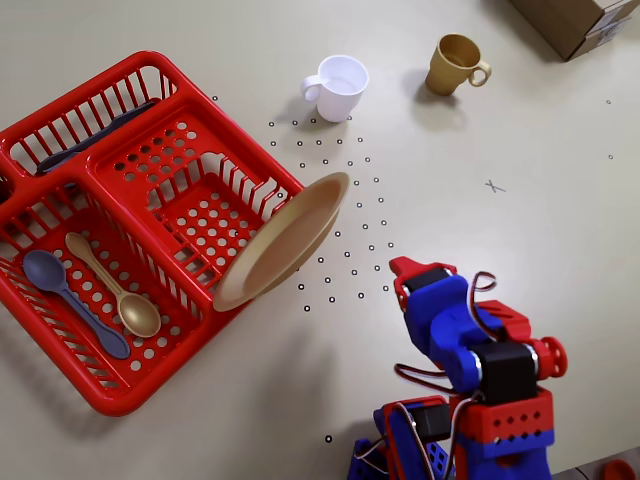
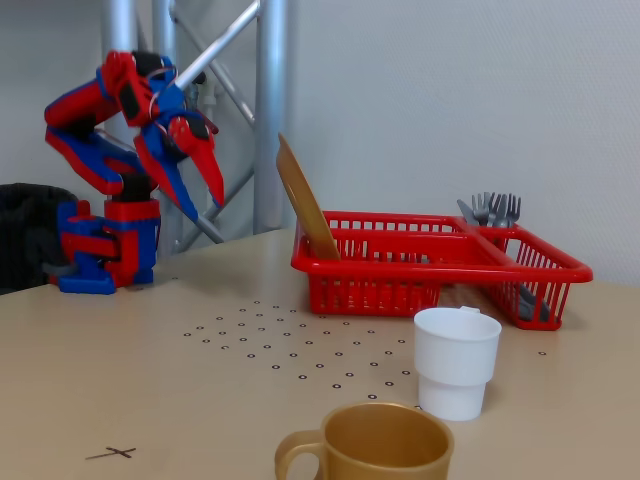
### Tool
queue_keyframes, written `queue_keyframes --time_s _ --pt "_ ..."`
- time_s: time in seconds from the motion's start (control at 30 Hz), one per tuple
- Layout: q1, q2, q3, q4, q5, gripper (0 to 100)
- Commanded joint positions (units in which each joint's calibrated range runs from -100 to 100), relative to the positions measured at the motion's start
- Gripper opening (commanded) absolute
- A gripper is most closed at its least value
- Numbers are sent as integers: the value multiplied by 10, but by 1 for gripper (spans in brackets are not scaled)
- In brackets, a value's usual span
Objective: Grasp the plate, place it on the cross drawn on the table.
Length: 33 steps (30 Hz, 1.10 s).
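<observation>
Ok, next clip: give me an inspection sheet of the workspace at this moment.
Surface: beige table with a grid of small dots, dry and flat.
Job's things: plate stands on edge, leaning on the red basket wall; cross bare.
Clutter: white mug, tan mug, two spoons in the basket, forks in its far compartment, cardboard box.
Gripper: gripper raised above the table, holding nothing, jaws slightly apart, short of the plate.
Cables: wires looped on the arm.
Surroundings: metal frame, plain wall.
</observation>
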Motion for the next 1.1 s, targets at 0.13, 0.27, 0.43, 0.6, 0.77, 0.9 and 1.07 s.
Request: queue_keyframes --time_s 0.13,0.27,0.43,0.6,0.77,0.9,1.07 --pt "26 71 -168 3 9 16" --pt "23 76 -223 -9 12 16" --pt "0 90 -306 2 20 16" --pt "-28 158 -398 11 35 16" --pt "-41 180 -422 8 83 16" --pt "-33 188 -411 22 132 17" --pt "-35 234 -433 40 163 22"
